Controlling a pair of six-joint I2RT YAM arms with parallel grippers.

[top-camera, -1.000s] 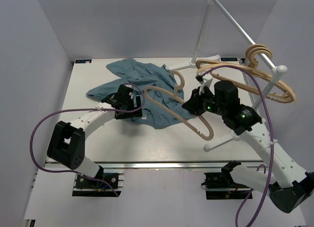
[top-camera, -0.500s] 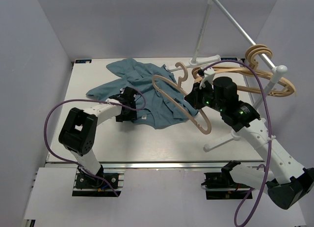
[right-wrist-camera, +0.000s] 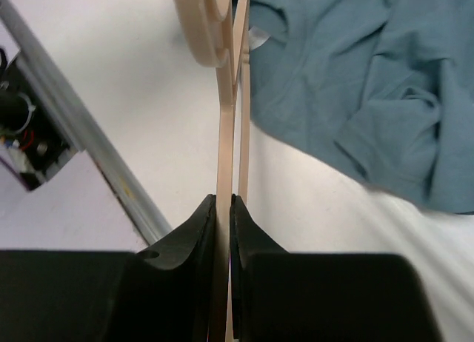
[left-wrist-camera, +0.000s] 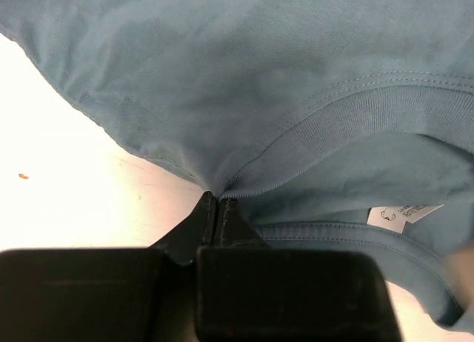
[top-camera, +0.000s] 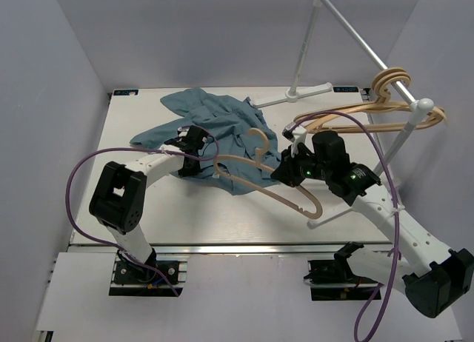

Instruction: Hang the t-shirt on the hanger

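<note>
The teal-blue t-shirt (top-camera: 215,116) lies crumpled on the back left of the table. My left gripper (top-camera: 198,155) is at its near edge, shut on a fold of fabric right by the ribbed collar (left-wrist-camera: 348,120); the white neck label (left-wrist-camera: 404,212) is just right of the jaws. My right gripper (top-camera: 285,173) is shut on one arm of a pale wooden hanger (top-camera: 254,158), which it holds over the shirt's right side. In the right wrist view the thin hanger (right-wrist-camera: 224,127) runs straight out from between the jaws, past the t-shirt (right-wrist-camera: 355,68).
A white metal stand (top-camera: 348,31) rises at the back right, with more wooden hangers (top-camera: 370,116) hooked on its rail. One of its feet (top-camera: 344,206) lies on the table just under my right arm. The table's near edge (top-camera: 222,242) is a fair way from both grippers.
My left gripper went from open to shut, pinching the shirt at the collar. My right arm swung the hanger left and toward the near edge, turning it flatter over the shirt.
</note>
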